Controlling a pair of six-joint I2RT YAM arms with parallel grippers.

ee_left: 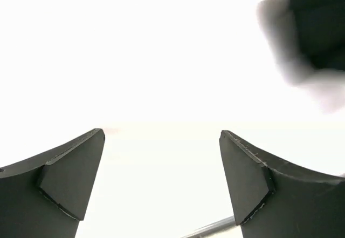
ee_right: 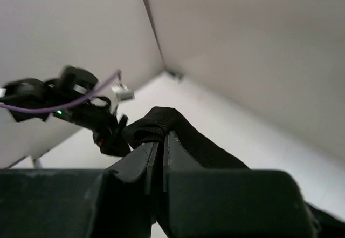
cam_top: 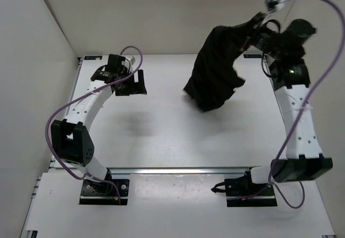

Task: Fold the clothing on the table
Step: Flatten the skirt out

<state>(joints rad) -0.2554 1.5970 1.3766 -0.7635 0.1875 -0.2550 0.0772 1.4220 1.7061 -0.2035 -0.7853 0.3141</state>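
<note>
Your right gripper (ee_right: pixel 160 147) is clamped on the clothing (cam_top: pixel 215 68), up at 1 o'clock. Its long axis hangs 1-to-7, low end toward the worktop (cam_top: pixel 161 135). Left gripper (ee_left: pixel 161 141) has its fingers apart and empty, at 10 o'clock.

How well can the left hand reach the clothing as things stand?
Probably yes: the left hand is open, and nothing stands between it and the clothing, which hangs from the shut right hand over the table.

There is one black garment (cam_top: pixel 215 68) and one white table (cam_top: pixel 161 124). At the table's near edge stand two robot arms, the left arm (cam_top: pixel 89 106) and the right arm (cam_top: pixel 296 119), with one tool each: the left tool (ee_left: pixel 161 135) and the right tool (ee_right: pixel 161 146). Two purple cables (cam_top: pixel 70 104) (cam_top: pixel 329 65) and two black base plates (cam_top: pixel 104 191) (cam_top: pixel 250 192) complete the count.
</note>
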